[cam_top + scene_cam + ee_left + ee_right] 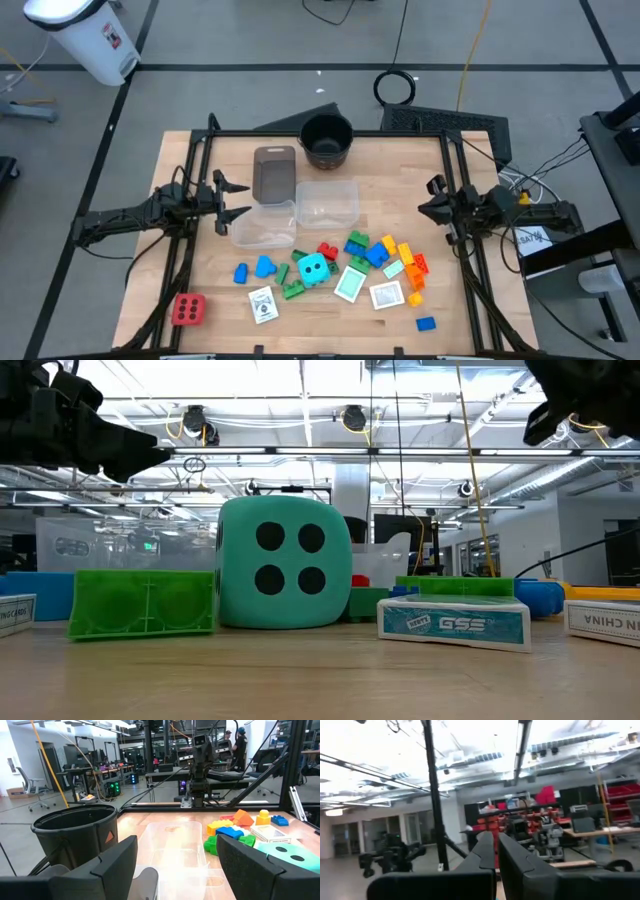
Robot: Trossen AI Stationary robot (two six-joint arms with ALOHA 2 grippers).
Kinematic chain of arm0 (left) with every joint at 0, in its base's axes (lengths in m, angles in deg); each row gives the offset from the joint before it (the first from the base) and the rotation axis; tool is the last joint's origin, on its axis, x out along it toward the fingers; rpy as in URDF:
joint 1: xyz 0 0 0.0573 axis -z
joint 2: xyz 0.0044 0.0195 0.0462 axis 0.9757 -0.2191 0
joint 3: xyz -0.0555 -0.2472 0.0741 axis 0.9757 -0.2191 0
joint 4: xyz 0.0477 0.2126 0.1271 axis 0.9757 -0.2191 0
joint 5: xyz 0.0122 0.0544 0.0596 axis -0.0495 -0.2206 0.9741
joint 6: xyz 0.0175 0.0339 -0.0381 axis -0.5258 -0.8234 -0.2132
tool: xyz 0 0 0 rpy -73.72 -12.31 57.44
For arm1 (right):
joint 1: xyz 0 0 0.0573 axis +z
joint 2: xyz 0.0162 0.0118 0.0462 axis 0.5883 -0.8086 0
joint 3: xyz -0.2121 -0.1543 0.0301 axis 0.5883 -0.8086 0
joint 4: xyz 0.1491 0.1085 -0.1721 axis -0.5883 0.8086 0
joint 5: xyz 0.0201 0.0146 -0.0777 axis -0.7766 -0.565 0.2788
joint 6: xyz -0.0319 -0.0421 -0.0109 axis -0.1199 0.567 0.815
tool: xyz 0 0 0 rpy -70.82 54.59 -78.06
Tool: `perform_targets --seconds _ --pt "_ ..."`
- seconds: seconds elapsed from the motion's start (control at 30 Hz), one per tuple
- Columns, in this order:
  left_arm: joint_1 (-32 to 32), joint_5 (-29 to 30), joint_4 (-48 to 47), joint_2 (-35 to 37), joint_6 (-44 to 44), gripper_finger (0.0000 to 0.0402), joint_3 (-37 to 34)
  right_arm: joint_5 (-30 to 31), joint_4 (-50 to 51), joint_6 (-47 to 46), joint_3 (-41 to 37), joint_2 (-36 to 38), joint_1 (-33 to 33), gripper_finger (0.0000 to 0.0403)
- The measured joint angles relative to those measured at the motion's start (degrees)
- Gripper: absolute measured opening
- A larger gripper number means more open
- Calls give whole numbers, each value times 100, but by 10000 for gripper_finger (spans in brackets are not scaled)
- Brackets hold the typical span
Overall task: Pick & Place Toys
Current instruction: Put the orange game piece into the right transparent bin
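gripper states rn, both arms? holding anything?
Left gripper: open, empty, beside the clear tubs.
Right gripper: shut, empty, at the table's right side.

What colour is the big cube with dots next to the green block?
The dotted cube is cyan with black dots, clearest in the low view.

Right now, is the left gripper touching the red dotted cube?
Apart. The high view shows the left gripper beside the tubs, with bare table between it and the red dotted cube.

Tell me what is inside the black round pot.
The black round pot shows only a dark interior from above, with no toy visible in it. In the left wrist view its wall hides the bottom, so small pieces cannot be ruled out.
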Motion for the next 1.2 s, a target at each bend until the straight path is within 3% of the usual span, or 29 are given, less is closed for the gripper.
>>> perform_targets --seconds 0.1,0.17,0.27,0.4,0.47,0.57,0.7,0.8,0.87,1.0,1.2 --pt "0 0 0 -2 2 273 0 -63 -770 -237 0 -256 2 17" --pt "2 2 2 0 1 274 1 -411 -1475 -346 21 -598 60 47" --pt "2 0 0 0 0 274 0 -620 -2028 -407 363 -1315 314 121" --pt "0 1 1 -2 2 274 2 -486 -1670 -235 1422 -2648 908 243" --pt "1 0 1 -1 1 274 1 -400 -955 -342 2179 -3271 1182 298" --pt "0 0 2 -1 1 274 1 97 1769 -839 3649 -4132 1491 347" --pt "0 -2 -4 -2 2 273 1 1369 6091 -2479 5519 -5259 1720 358" --pt "0 -1 -3 -1 1 274 2 1229 8599 -3922 6112 -6047 1792 346" --pt "2 -1 0 0 2 274 2 880 9451 -4660 6125 -6357 1939 334" --pt "1 0 0 0 0 274 1 413 10046 -5587 5593 -6607 2401 310" --pt "0 0 0 0 0 274 0 318 8741 -6274 4352 -6419 2738 286"
